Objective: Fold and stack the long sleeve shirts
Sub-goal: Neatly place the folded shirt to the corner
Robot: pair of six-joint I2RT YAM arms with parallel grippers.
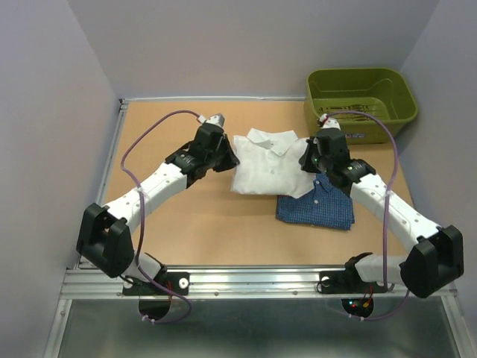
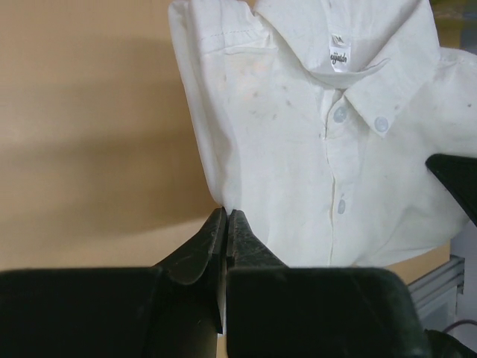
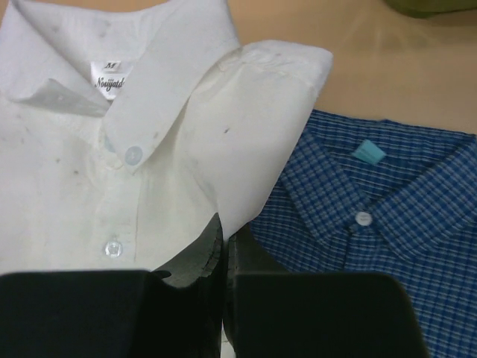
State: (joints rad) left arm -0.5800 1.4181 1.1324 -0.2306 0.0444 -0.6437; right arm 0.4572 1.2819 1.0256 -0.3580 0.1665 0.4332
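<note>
The white shirt [image 1: 264, 168] is held up folded, collar to the back, over the middle of the table. Its right side hangs over the collar end of the folded dark blue checked shirt [image 1: 317, 205], which lies in front and to the right. My left gripper [image 1: 229, 158] is at the white shirt's left edge. In the left wrist view it [image 2: 226, 212] is shut, pinching the edge of the white shirt [image 2: 320, 149]. My right gripper [image 1: 307, 162] is at the right edge. In the right wrist view it [image 3: 226, 225] is shut on the white shirt [image 3: 149, 149] where it hangs over the blue shirt [image 3: 387, 216].
An olive-green plastic bin [image 1: 361, 93] stands at the back right corner, just behind my right arm. Grey walls close in the table on the left, back and right. A metal rail [image 1: 253, 280] runs along the near edge.
</note>
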